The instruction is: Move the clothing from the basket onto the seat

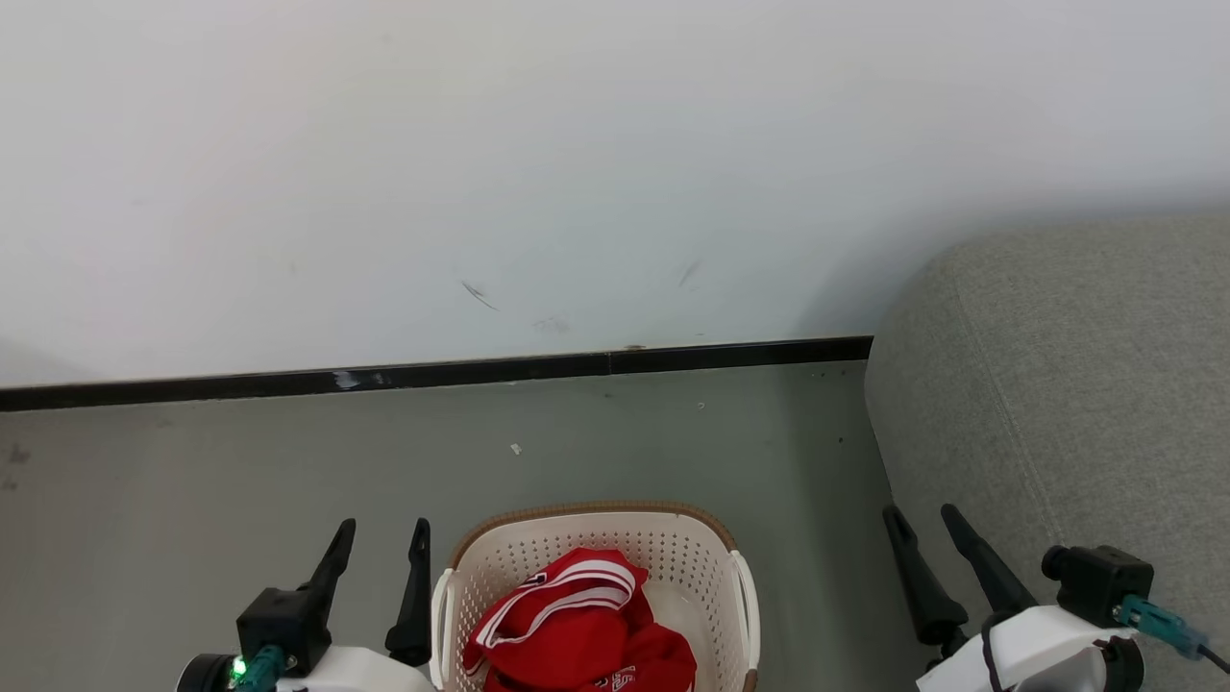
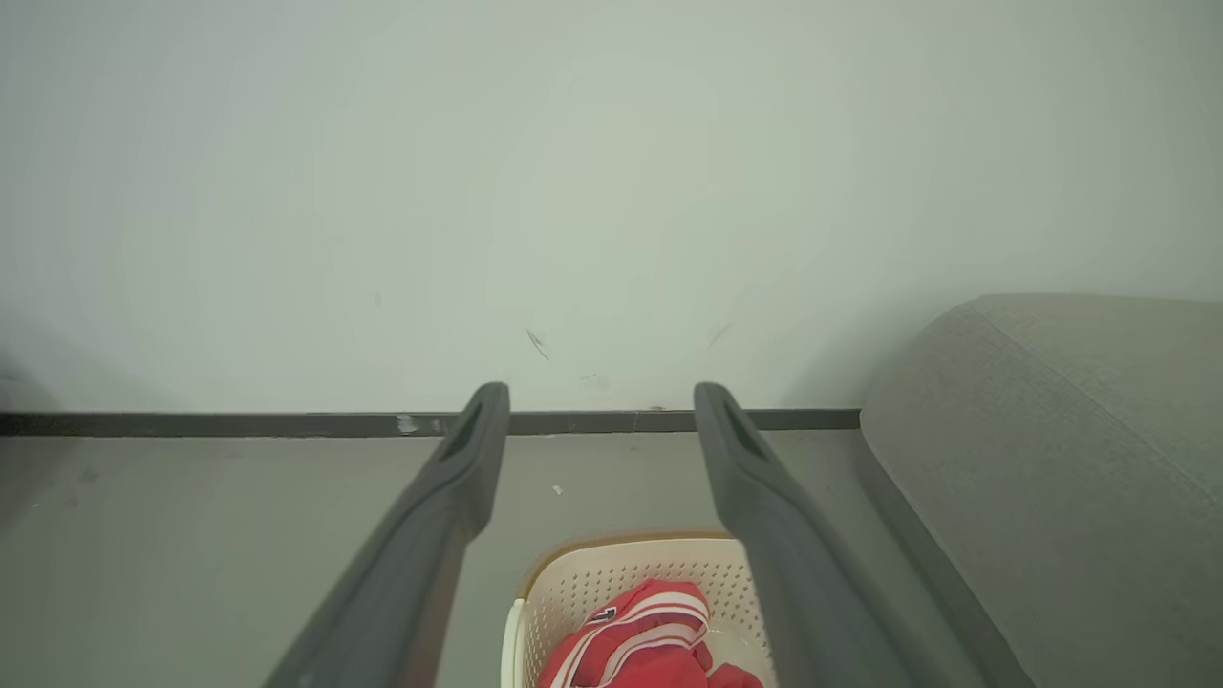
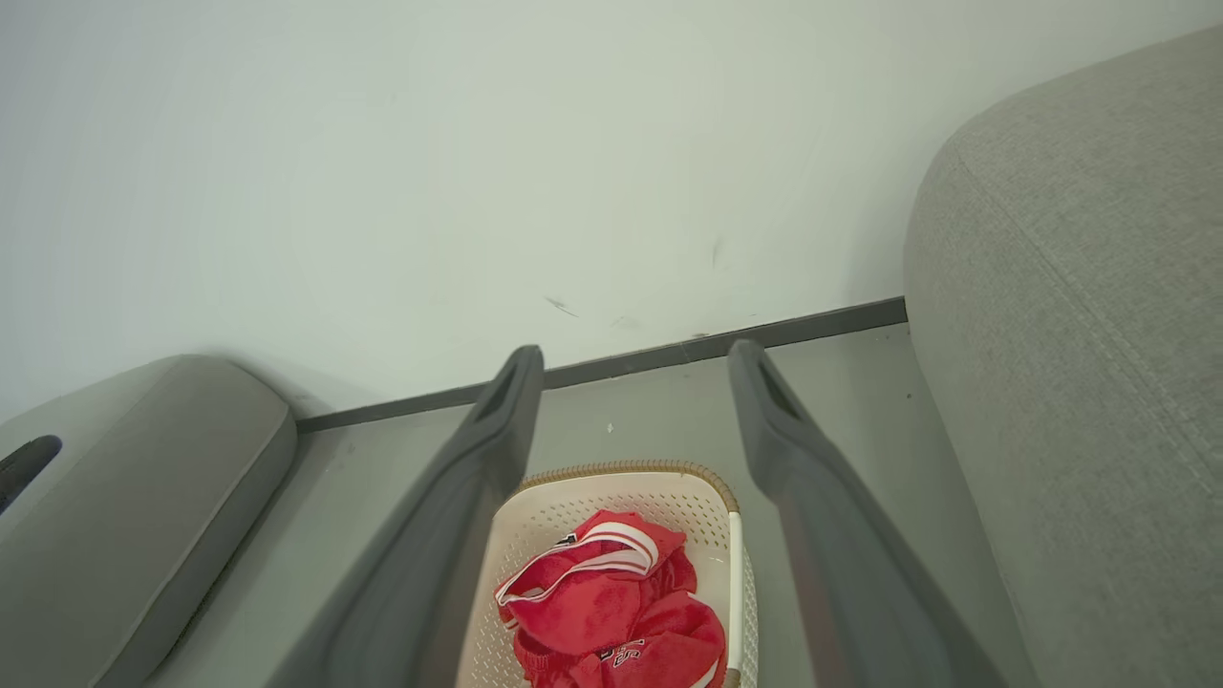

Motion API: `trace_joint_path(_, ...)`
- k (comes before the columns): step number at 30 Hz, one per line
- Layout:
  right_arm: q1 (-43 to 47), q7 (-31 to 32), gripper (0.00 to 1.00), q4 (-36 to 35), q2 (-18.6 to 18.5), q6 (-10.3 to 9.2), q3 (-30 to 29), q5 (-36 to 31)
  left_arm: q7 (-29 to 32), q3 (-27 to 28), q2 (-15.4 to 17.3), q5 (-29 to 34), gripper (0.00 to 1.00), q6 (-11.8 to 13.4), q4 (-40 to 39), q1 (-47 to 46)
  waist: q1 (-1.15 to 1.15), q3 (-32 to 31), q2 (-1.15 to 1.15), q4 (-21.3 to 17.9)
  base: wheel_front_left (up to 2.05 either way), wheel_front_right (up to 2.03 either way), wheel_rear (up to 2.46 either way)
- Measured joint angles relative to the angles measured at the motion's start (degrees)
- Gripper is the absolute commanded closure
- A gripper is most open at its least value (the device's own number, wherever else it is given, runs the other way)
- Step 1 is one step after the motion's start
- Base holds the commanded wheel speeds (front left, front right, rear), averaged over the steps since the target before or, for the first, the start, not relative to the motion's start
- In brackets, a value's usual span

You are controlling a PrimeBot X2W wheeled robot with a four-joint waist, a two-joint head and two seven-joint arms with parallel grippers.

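With the left fingers (image 1: 332,562) and right fingers (image 1: 913,567) held apart and empty either side of the basket (image 1: 596,538) on the floor (image 1: 673,452), the clothing (image 1: 577,644) heaped inside is best pinched deep at its raised fold and lifted clear before being carried to the seat (image 1: 1076,404).

My left gripper (image 1: 383,527) and right gripper (image 1: 921,511) have tapered black fingers (image 1: 332,565), white wrists (image 1: 1038,642), teal plugs (image 1: 1158,623); a green light (image 1: 237,666) glows left.
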Motion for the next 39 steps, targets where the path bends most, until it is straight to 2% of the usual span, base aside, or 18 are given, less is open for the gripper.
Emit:
trace_joint_path(23, 0.19, -2.93, 0.0, -1.75, 1.08, 0.0, 1.32, -19.31, -4.57, -3.45, 0.14, 16.15, 0.0, 4.3, 1.09, 0.0, -0.01, -0.56, 0.0, 0.3, 0.0, 0.0, 0.0)
trace_joint_path(33, 1.27, -3.05, 0.0, -1.82, 1.27, 0.01, 1.3, -20.16, -4.59, -1.55, -0.34, 14.27, 0.0, 4.28, 2.26, 0.0, -0.01, -0.76, 0.0, 0.23, 0.0, 0.0, 0.0)
trace_joint_path(39, 1.25, -3.07, 0.0, -2.58, 1.31, 0.01, -0.81, -19.03, -4.59, -0.2, -0.67, 12.63, 0.0, 4.28, 2.75, 0.0, -0.01, -0.75, 0.0, 0.11, 0.0, 0.0, 0.0)
